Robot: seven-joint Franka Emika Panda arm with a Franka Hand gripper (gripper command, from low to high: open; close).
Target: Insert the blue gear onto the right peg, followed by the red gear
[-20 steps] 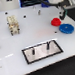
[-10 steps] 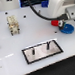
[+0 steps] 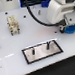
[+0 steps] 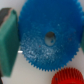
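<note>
White glossy tabletop [image 3: 12, 58] filling most of the exterior view. Bulky white robot arm [image 3: 61, 11] at that view's upper right, bent low over the table, black cable looping behind it. Grey rectangular plate with black border [image 3: 42, 50] lying flat near the centre, well apart from the arm. Two short thin dark pins standing upright on the plate: one [image 3: 34, 52] toward the exterior view's left, the right peg [image 3: 47, 45] toward its right, both bare. Small beige blocky object [image 3: 13, 24] standing at upper left, too blurred to identify.

Flat round bright-blue toothed disc, the blue gear [image 4: 50, 38], dominating the wrist view, centre hole plainly visible; in the exterior view only a blue sliver [image 3: 69, 28] peeking from beneath the arm, far from the plate. Small bright-red toothed disc, the red gear [image 4: 69, 77], just beside the blue gear's rim, only partly in frame; whether touching cannot be told. Teal finger pad [image 4: 9, 42] of the gripper [image 4: 46, 46] alongside the blue gear's edge, close against its teeth. Opposite finger just a green sliver at the wrist view's right edge, so gripper open about as wide as the blue gear.
</note>
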